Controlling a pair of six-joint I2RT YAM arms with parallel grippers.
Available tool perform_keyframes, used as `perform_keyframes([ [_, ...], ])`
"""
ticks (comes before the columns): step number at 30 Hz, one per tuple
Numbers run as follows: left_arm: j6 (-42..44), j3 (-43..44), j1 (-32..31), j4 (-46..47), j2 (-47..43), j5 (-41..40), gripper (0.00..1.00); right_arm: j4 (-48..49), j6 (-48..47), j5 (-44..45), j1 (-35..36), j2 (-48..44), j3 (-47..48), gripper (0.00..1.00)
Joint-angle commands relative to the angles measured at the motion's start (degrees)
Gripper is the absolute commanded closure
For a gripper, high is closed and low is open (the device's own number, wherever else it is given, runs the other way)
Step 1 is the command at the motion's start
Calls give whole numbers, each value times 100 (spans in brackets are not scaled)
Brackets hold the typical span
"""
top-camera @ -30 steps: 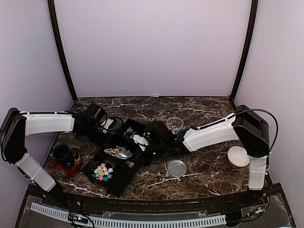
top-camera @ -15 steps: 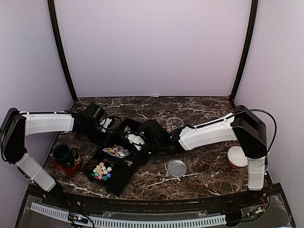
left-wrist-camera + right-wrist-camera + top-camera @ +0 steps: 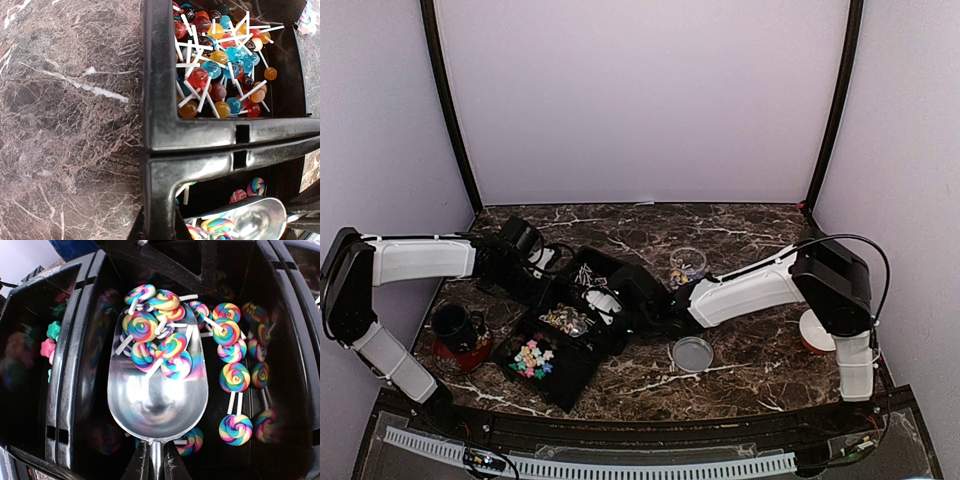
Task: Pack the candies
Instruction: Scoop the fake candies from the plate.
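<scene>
Early going: the right gripper [image 3: 152,465], clamped on the scoop's [image 3: 155,395] handle, holds a load of candies [image 3: 160,337] in the tray's [image 3: 65,390] middle bin, the left gripper [image 3: 548,275] is closed, seemingly on the tray's rim, and the open jar [image 3: 688,262] already holds some candies.

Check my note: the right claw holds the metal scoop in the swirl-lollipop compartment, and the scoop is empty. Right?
No: the scoop is not empty. The right wrist view shows several swirl lollipops lying in its bowl. The right claw does hold it in the swirl-lollipop compartment.
</scene>
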Motion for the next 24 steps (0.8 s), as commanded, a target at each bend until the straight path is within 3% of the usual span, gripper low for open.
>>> perform_keyframes([
  [1,-285,235,-104,639,-384,785,100,1704,3,2,65,-230,-537,100],
  [8,-303,228,-102,596,-388,661,100,2463,-75,61,60,-474,-1251,100],
  [24,-304,226,-99,569,-414,491,100,2051,-326,500,51,-979,-1644,100],
])
